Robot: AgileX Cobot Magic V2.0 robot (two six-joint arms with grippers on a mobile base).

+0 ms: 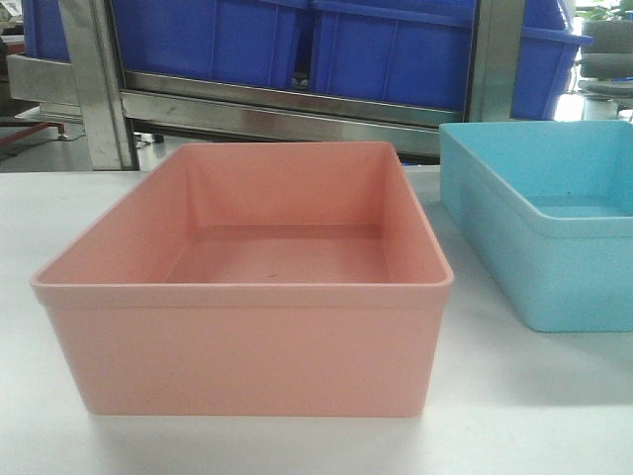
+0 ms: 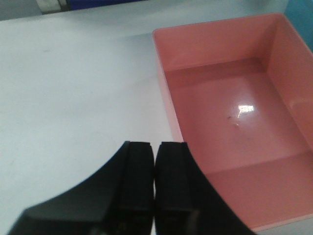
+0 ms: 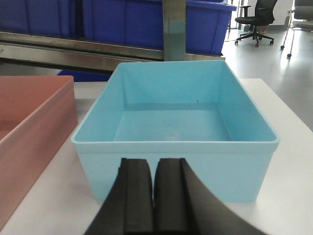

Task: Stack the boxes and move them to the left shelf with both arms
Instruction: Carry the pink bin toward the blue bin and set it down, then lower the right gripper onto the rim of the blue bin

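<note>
Nearest the left wrist camera, the black metal left gripper (image 2: 155,152) has its two fingers pressed flat together, holding nothing. It hangs over the white tabletop (image 2: 73,98) just beside the outer wall of the salmon pink shallow rectangular plastic bin (image 2: 234,122). Whether it touches that wall cannot be told. The pink bin stands upright and open, and a bright glare spot lies on its floor.

In the right wrist view, the black metal right gripper (image 3: 154,164) is likewise closed, finger against finger, with nothing between them. It sits in front of the middle of the near wall of the light sky blue shallow rectangular plastic bin (image 3: 176,122); contact cannot be told. The blue bin is also upright and open.

Both bins rest on the tabletop side by side and apart, neither inside the other. The pink one is on the left and the blue one on the right, with a strip of table between them.

Beyond the table's far edge stands the metal rack (image 1: 297,99), with a stainless steel front bar and upright posts. Large dark blue plastic crates (image 1: 396,49) sit on it. Farther back on the right, a black office chair (image 3: 257,19) stands on a pale floor.
</note>
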